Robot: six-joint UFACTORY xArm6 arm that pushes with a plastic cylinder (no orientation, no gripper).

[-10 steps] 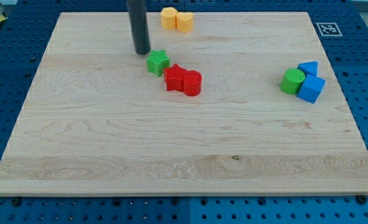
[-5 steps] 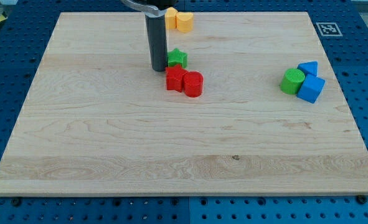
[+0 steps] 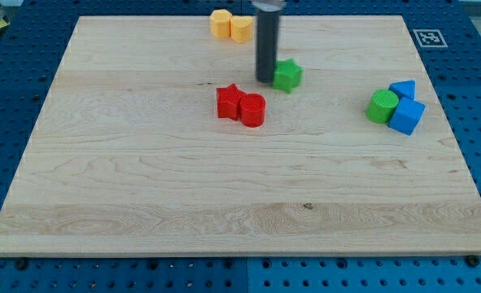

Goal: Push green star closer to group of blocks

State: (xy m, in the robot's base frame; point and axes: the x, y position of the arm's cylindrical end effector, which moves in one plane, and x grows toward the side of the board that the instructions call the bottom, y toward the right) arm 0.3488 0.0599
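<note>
- My tip (image 3: 265, 80) sits against the view's left side of the green star (image 3: 286, 76), touching or nearly so.
- No pincer on this arm, only the dark rod; nothing is held.
- Green star lies on the wooden surface (image 3: 142, 187), upper middle, between the red pair and the group at the view's right, apart from both.
- Red star (image 3: 229, 102) and red cylinder (image 3: 252, 109) touch, below-left of the green star.
- Right group: green cylinder (image 3: 382, 107), blue triangle-like block (image 3: 403, 89), blue cube (image 3: 407, 116), packed together.
- Top edge: orange block (image 3: 220, 23) and yellow block (image 3: 241, 28), touching.
- Square marker tag (image 3: 426, 37) at the surface's top right corner.
</note>
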